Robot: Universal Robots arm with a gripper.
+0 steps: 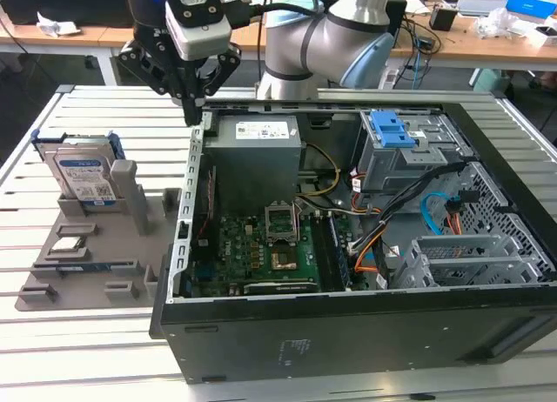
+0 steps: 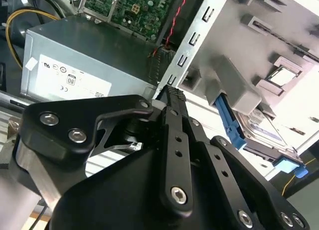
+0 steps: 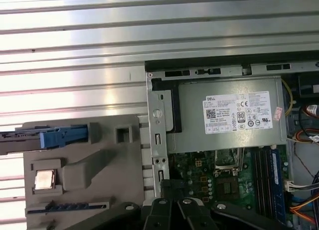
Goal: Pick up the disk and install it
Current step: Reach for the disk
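The black end effector is clenched, fingertips pressed together with nothing between them. It hangs over the far corner of the open black computer case on the exterior view's left, just above the case's metal edge and beside the grey box-shaped power supply. In the second wrist view the closed fingers point at that edge. The disk, a silver hard drive with a white-and-blue label in a bright blue plastic carrier, stands upright in a slot of the grey plastic fixture tray. It is outside the case at the exterior view's left, apart from the end effector. A small square silver processor chip lies in the tray, nearer than the disk. Tray and case rest on the slatted aluminium counter
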